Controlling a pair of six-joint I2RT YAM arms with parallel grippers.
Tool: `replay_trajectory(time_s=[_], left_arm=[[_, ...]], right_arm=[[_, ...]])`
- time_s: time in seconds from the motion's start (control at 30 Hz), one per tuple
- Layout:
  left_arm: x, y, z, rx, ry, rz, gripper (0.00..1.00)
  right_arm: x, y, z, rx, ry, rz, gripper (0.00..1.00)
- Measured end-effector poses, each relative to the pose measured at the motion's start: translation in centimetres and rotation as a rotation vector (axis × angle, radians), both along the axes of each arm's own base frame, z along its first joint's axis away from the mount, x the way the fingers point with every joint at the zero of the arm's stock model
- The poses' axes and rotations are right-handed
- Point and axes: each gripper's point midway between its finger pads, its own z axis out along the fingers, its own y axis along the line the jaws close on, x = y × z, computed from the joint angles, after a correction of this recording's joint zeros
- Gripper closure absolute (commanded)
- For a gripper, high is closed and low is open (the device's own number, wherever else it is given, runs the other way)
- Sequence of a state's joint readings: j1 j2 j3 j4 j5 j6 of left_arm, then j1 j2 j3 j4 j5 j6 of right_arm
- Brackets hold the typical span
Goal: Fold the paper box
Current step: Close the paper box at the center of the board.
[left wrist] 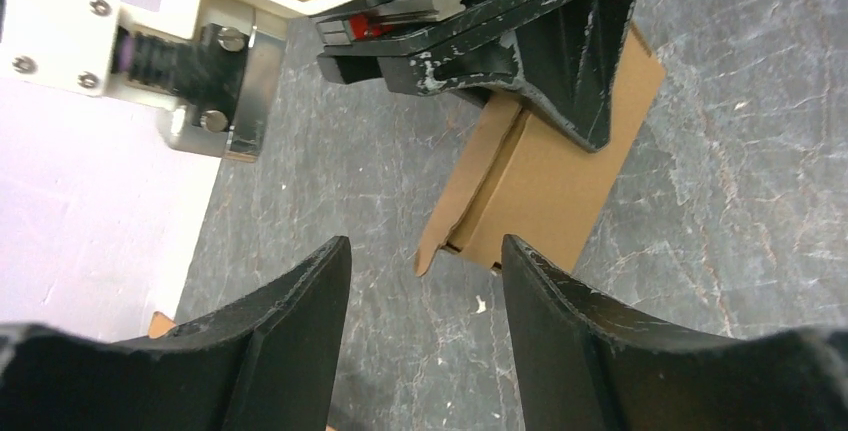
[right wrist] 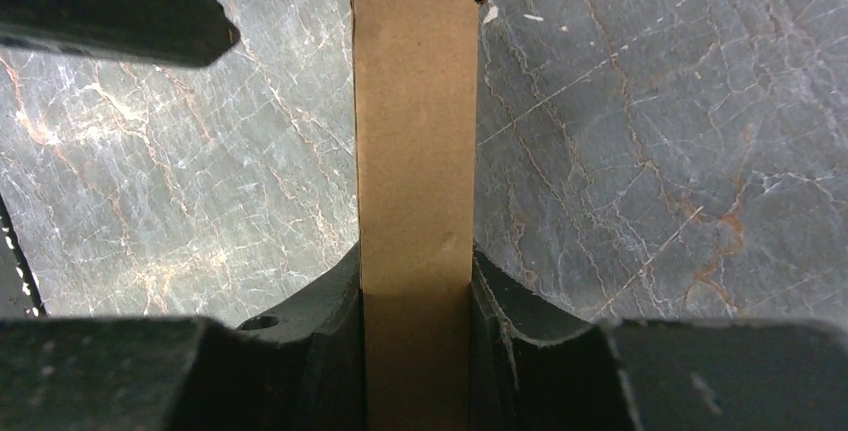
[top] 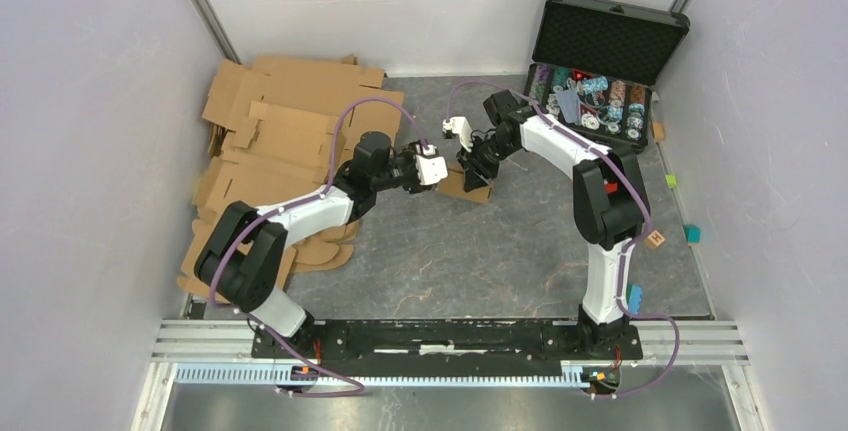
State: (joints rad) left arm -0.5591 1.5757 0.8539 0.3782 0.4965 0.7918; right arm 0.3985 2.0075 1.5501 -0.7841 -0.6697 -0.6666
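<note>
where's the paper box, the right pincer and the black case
paper box (left wrist: 558, 183), left wrist view, broad side face
right pincer (right wrist: 415, 276), right wrist view, between its fingertips
black case (top: 610, 39), top external view, open lid

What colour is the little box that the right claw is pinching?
The box is plain brown cardboard with no print. The left wrist view shows it best.

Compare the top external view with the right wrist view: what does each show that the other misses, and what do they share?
Only the top external view shows the pile of flat brown cardboard sheets on the left and the open black case holding coloured parts at the far right. Only the right wrist view shows, close up, the right gripper shut on a narrow panel of the small brown cardboard box. Both show that box, that gripper and the grey marbled table.
</note>
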Motion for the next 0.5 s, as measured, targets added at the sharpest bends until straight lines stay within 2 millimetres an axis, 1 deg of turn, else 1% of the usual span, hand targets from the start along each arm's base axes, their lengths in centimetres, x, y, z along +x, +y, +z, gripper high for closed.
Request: replay_trajectory(time_s=[0.1,0.13,0.23,0.27,0.5], left_arm=[[0.11,0.05,-0.11,0.024,-0.017,0.005,0.39],[0.09,-0.01,-0.12,0.029,-0.022,0.004,0.41],[-0.02,-0.11,-0.34,0.048,-0.031,0.008,0.53],[-0.11,-0.15,-0.44,0.055,-0.031,0.005,0.55],[0.39,0.16,-0.77,0.085,-0.039,0.028,0.54]], right_arm=[[-0.05,-0.15,-0.63,-0.014,0.014,-0.005,1.0],[-0.02,-0.24,-0.78,-0.02,0.015,-0.008,1.0],[0.07,-0.38,-0.89,-0.03,0.014,-0.014,1.0],[0.08,-0.4,-0.9,-0.031,0.013,-0.014,1.0],[0.05,-0.41,-0.92,-0.032,0.016,-0.017,1.0]])
